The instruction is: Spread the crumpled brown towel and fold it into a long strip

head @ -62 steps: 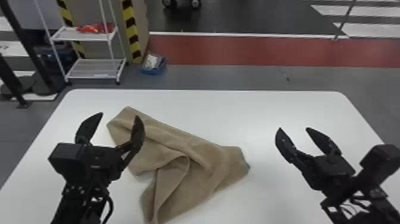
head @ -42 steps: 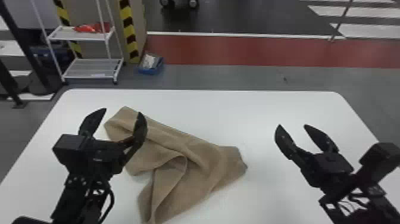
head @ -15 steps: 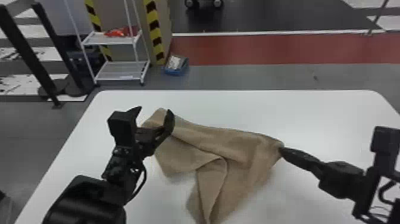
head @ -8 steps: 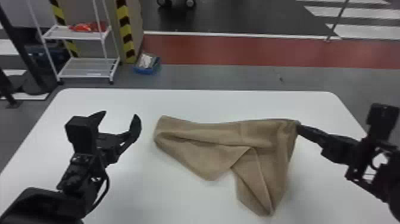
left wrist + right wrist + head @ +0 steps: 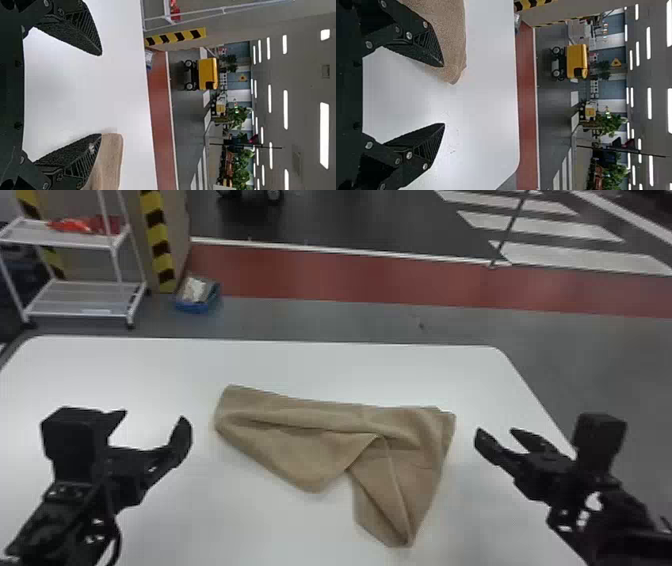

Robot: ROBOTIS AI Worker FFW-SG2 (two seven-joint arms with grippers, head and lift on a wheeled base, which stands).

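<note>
In the head view the brown towel [image 5: 320, 435] lies partly folded on the white table, a wide band running left to right and a flap hanging toward the near edge at its right part. My left gripper [image 5: 152, 427] stands open to the left of it, fingers empty. Off the towel's right end is my right gripper [image 5: 505, 437], also open and holding nothing. The left wrist view has the left gripper [image 5: 101, 94] with the towel [image 5: 111, 158] by one finger. In the right wrist view, the towel [image 5: 451, 35] passes beside one finger of the right gripper [image 5: 443, 95].
The white table [image 5: 250, 530] extends around the towel on all sides. Beyond its far edge stand a white shelf rack [image 5: 80, 297] and a blue bin [image 5: 197, 295] on the floor.
The towel has shifted right and its band lies straighter. The right gripper, at the towel's right corner half a second ago, has let go and opened. The head view has swung toward the right.
</note>
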